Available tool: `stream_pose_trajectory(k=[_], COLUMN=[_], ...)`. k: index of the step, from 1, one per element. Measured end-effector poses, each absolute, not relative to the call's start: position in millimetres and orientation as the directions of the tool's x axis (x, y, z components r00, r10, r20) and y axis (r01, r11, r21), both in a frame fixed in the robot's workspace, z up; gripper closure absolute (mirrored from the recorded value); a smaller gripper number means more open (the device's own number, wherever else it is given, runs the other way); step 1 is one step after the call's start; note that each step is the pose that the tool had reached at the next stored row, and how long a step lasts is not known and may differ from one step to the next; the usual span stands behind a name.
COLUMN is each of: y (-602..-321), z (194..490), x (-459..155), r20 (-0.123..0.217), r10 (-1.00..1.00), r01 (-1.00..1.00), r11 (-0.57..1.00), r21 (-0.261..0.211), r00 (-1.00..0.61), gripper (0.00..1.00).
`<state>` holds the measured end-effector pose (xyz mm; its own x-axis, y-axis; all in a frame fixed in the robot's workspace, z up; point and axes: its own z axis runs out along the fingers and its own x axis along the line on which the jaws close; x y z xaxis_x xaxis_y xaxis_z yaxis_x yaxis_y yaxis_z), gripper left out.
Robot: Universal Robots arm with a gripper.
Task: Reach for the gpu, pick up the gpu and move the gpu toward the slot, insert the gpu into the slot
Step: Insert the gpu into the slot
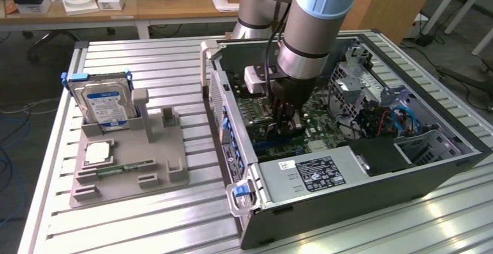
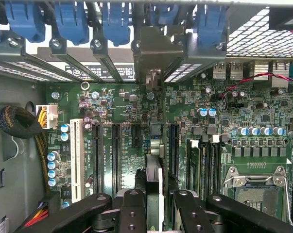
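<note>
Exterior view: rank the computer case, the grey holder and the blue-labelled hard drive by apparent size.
1. computer case
2. grey holder
3. hard drive
Gaps are wide; camera nearness does not change the order.

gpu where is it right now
In the wrist view the gpu stands edge-on in the gripper, over the motherboard inside the open computer case, on the exterior view's right.
</note>
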<state>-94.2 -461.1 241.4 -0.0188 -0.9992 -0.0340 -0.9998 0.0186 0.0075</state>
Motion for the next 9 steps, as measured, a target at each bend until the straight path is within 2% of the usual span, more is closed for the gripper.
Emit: stream_pose_trajectory(k=[9], y=[-461.1], z=[241.1], x=[-94.2], r20=[-0.034], r10=[-0.999], r01=[-1.0], r11=[0.019], r21=[0.008], r00=[-0.019], gripper=[0.73])
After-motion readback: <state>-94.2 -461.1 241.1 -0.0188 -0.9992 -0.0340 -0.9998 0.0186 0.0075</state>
